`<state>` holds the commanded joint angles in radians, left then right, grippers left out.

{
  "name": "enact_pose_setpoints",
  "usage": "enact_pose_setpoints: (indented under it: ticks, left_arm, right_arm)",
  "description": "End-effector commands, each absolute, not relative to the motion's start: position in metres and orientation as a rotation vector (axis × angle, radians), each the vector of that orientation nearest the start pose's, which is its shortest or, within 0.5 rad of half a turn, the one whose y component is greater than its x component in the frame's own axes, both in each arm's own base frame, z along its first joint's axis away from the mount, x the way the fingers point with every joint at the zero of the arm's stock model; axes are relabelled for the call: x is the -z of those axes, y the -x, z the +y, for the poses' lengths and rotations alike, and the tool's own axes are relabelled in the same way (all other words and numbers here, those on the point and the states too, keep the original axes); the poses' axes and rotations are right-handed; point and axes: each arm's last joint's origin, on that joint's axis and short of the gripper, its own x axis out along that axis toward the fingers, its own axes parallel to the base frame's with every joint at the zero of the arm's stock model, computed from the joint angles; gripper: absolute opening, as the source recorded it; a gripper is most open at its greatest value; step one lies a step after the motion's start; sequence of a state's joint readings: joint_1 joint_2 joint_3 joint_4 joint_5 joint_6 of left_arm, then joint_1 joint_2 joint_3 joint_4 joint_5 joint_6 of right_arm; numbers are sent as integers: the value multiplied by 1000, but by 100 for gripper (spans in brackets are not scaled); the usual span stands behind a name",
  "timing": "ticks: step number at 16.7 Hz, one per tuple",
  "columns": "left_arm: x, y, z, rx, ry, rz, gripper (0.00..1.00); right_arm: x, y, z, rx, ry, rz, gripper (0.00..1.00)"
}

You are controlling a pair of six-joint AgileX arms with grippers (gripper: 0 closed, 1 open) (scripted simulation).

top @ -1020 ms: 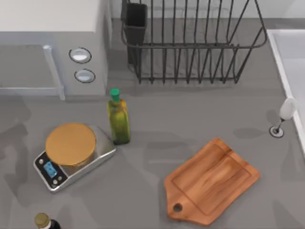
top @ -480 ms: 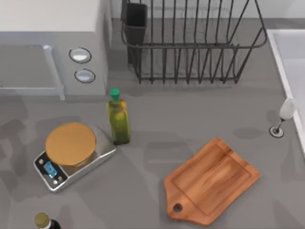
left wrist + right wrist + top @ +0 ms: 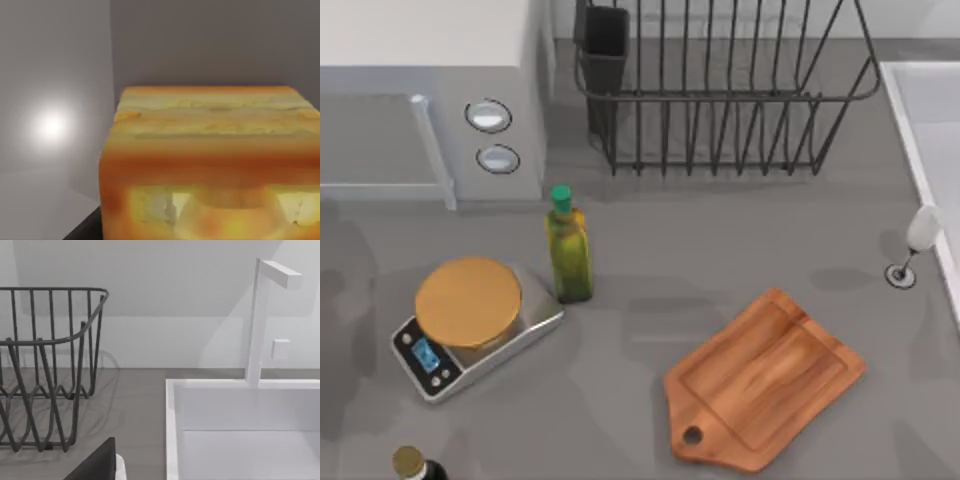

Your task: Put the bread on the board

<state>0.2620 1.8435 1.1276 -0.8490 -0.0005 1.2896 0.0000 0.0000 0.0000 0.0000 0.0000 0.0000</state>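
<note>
The bread (image 3: 210,150), a golden-yellow block with a browner crust and pale layered sides, sits very close to my left wrist camera with bare grey walls behind it. My left gripper is right at it, and whether it holds the bread cannot be seen. The board (image 3: 765,380), reddish-brown wood with a grooved border and a holed handle, lies flat at the table's front right with nothing on it. My right arm is over by the sink, and a dark wedge of its gripper (image 3: 95,465) shows at the picture's edge.
A silver scale (image 3: 470,325) with an orange-tan disc stands at front left, and an oil bottle (image 3: 568,250) beside it. A microwave (image 3: 420,90) and wire rack (image 3: 720,90) line the back. A wine glass (image 3: 915,245) stands near the sink (image 3: 240,430). A dark bottle (image 3: 415,465) is at the front edge.
Only the soft shadows on the table's left side have shifted. The board, scale and bottles have not moved.
</note>
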Motion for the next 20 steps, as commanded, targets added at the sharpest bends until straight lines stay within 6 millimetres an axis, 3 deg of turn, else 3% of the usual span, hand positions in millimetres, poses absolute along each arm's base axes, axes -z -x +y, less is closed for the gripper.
enact_pose_setpoints:
  ticks: [5,11,20]
  left_arm:
    - [-113,-327,95,791,-799,1417,100]
    - [-109,-334,96,798,-800,1419,100]
    - [-109,-334,96,798,-800,1419,32]
  right_arm:
    - [-160,-106,-1,0,0,0,100]
    - [-160,-106,-1,0,0,0,100]
    - [-160,-106,-1,0,0,0,100]
